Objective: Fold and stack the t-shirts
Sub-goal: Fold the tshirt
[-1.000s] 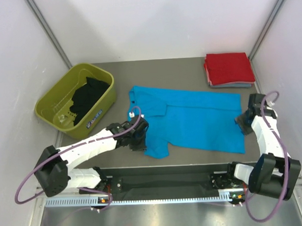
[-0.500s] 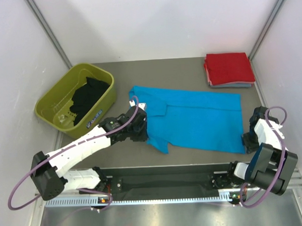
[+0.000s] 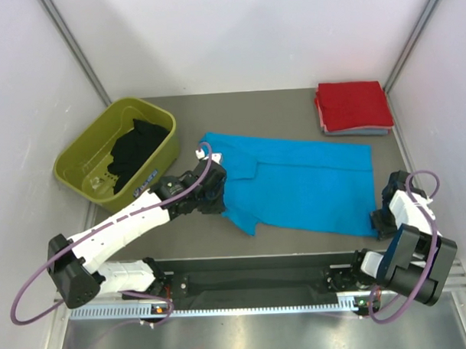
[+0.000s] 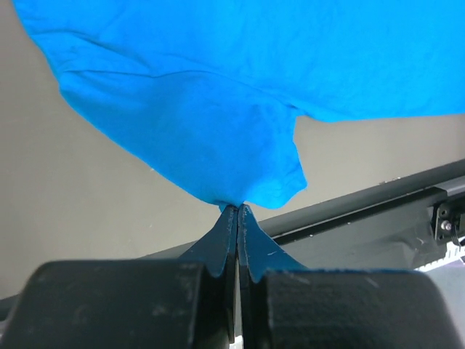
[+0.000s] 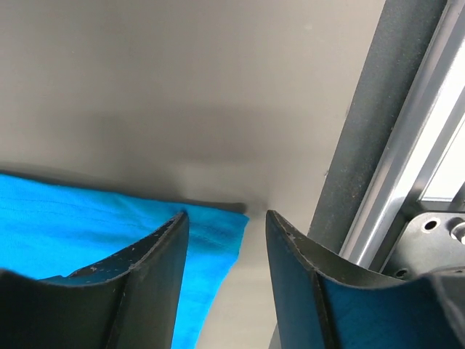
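Top external view: turquoise t-shirt (image 3: 302,183) lies spread mid-frame on the bench (image 3: 246,113), collar to the left, hem to the right.

Change over the last second:
- Lower-left sleeve (image 3: 242,218) no longer lies flat and out toward the bottom of the frame. It is bunched and drawn up toward the body of the shirt.
- Left hand (image 3: 213,192) has moved up-frame with it. In the left wrist view its fingers are pressed together, pinching a peak of turquoise cloth at the tips, with the rest of the sleeve hanging off that pinch.
- Right hand (image 3: 381,215) has slid from the middle of the hem edge down-frame to the shirt's lower-right corner. In the right wrist view its fingers are spread, with that corner lying on the bench between them, not gripped.

Reading: the sleeve tuck-in is under way on the left. On the right, I judge the corner grasp is set up but not yet closed. The lengthwise fold looks ready to start once both corners are held.

Surroundings:
- red t-shirt (image 3: 353,103), folded, at upper right, atop a grey-blue t-shirt (image 3: 358,131).
- black t-shirt (image 3: 136,147), unfolded, in the olive tub (image 3: 76,174) at upper left.
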You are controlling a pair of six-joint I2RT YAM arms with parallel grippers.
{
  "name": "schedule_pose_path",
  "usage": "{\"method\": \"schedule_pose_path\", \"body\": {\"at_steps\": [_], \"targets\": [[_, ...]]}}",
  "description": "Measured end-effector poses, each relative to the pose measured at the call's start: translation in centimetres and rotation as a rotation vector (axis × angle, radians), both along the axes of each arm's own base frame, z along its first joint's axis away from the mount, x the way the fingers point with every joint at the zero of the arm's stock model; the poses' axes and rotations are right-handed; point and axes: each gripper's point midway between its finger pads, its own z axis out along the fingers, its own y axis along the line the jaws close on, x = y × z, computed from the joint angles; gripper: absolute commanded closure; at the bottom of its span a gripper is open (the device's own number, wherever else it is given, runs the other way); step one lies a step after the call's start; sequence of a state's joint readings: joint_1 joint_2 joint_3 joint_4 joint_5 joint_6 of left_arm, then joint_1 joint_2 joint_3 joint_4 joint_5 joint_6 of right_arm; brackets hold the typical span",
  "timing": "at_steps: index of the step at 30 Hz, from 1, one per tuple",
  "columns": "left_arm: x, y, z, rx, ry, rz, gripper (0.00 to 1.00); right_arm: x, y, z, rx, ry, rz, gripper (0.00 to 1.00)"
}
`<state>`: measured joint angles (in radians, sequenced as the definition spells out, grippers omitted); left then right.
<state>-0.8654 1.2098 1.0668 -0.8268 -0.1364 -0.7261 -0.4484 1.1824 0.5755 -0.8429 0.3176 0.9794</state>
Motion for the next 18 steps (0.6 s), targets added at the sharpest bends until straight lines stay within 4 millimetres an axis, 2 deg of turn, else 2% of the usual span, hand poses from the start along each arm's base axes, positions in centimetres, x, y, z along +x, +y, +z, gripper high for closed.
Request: {"method": "schedule_pose_path", "body": {"at_steps": [3, 6, 8, 9, 15, 18], "targets": [[0.2, 0.3, 0.4, 0.01, -0.008, 0.015, 1.0, 0.1, 0.0, 0.0, -0.004, -0.011, 0.003, 0.6], [0.6, 0.3, 1.0, 0.01, -0.03, 0.026, 1.0, 0.5, 0.0, -0.1, -0.001, -0.03, 0.006, 0.79], [0.8, 0.4, 1.3, 0.011, -0.04, 0.032, 1.0, 0.8, -0.1, 0.0, -0.002, -0.038, 0.011, 0.96], [0.9, 0.4, 1.5, 0.01, -0.044, 0.033, 1.0, 0.8, -0.1, 0.0, -0.005, -0.038, 0.015, 1.0], [1.8, -0.1, 2.7, 0.008, -0.069, 0.037, 1.0, 0.6, -0.3, 0.0, -0.014, -0.019, 0.035, 1.0], [2.5, -0.1, 2.6, 0.022, -0.071, 0.04, 1.0, 1.0, -0.3, 0.0, -0.007, -0.026, 0.106, 1.0]]}}
